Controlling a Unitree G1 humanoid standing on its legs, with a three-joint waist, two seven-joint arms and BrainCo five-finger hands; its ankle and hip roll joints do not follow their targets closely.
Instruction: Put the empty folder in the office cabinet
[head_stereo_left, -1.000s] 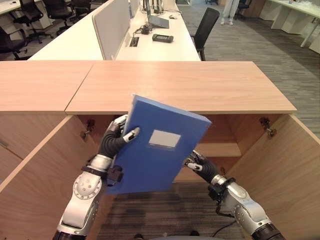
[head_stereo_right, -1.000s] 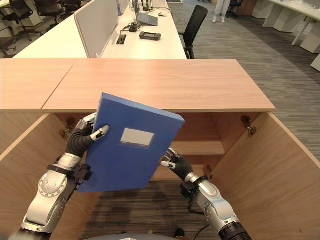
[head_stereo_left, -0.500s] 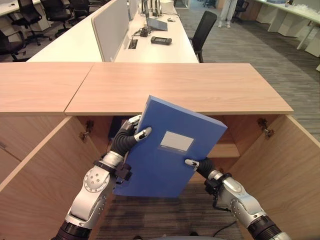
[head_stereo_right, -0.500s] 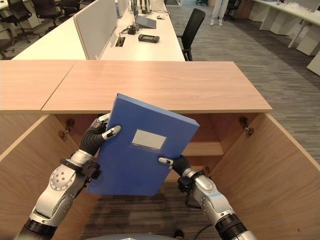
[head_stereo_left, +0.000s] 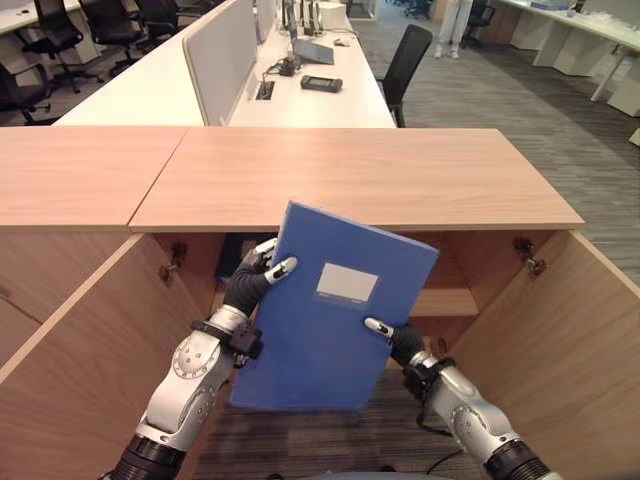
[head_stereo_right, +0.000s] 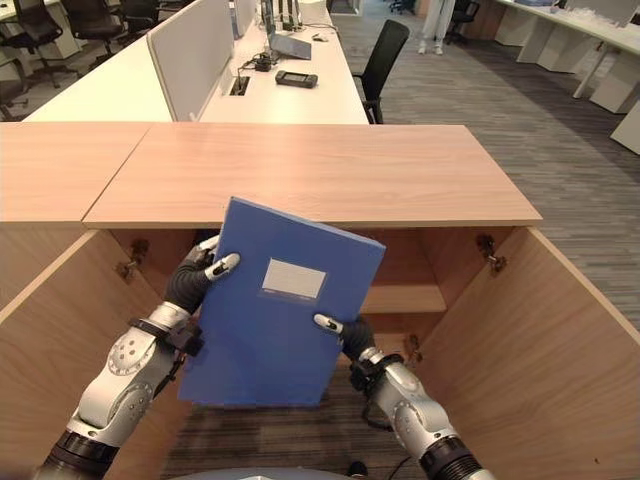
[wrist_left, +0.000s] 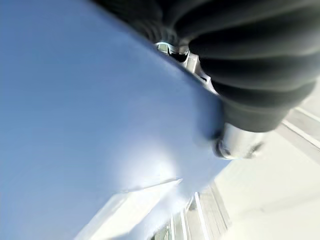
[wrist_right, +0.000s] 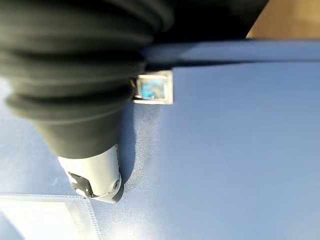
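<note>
Before open cabinet (head_stereo_left: 500, 300), both hands (head_stereo_left: 250, 285) (head_stereo_left: 395, 340) clamp blue folder (head_stereo_left: 330, 300) (right wrist view: thumb (wrist_right: 95, 177)).

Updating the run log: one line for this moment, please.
folder: blue, tilted, held before open cabinet | left hand: gripping left edge | right hand: gripping right edge | stage: not yet inside

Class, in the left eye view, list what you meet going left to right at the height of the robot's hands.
Open left cabinet door → left hand → blue folder → right hand → open right cabinet door.
</note>
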